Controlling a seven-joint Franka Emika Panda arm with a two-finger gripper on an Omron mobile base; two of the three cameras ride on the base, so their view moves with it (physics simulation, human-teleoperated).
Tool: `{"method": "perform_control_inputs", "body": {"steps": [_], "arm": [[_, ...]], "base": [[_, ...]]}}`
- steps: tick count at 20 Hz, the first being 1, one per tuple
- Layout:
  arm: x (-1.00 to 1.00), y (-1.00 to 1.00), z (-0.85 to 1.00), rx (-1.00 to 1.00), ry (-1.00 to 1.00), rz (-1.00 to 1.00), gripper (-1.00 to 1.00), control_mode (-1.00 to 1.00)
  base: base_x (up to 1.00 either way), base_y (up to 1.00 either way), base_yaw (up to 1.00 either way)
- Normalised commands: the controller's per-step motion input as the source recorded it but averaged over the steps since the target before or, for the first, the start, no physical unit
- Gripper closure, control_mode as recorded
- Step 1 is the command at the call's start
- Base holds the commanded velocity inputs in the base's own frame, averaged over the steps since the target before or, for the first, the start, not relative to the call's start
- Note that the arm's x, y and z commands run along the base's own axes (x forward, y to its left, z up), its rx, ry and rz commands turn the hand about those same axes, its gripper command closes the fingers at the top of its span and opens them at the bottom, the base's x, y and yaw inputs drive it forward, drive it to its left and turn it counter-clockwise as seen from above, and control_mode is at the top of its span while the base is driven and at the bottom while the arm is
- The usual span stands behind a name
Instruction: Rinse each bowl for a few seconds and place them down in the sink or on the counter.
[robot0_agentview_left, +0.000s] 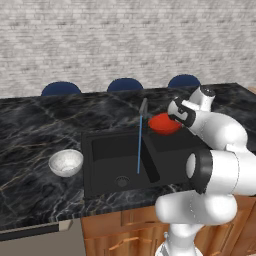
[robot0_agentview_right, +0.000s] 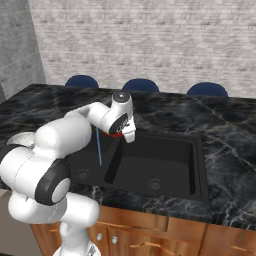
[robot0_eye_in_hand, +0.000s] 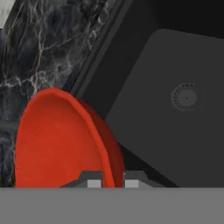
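Red bowl pinched by tool; white bowl on counter.

Hidden and cut-off parts
The arm covers the sink's right basin in the left base view and most of the red bowl in the right; the hand view's edge cuts off the gripper.

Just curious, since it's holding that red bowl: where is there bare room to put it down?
The right basin of the sink looks bare around its drain. Open counter lies right of the sink. The left basin is busier, with water streaming in. The white bowl sits left of the sink. The hand grips the red bowl by its rim.
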Motion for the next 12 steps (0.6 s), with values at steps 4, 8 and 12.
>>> {"method": "perform_control_inputs", "body": {"steps": [4, 8, 12], "arm": [[0.0, -0.71, 0.15, 0.0, 0.0, -0.16, 1.0, -1.0], [-0.01, -0.76, 0.04, 0.0, 0.0, -0.22, 1.0, -1.0], [-0.04, -0.68, 0.04, 0.0, 0.0, -0.24, 1.0, -1.0]], "base": [[0.0, 0.0, 0.0], [0.0, 0.0, 0.0], [0.0, 0.0, 0.0]]}}
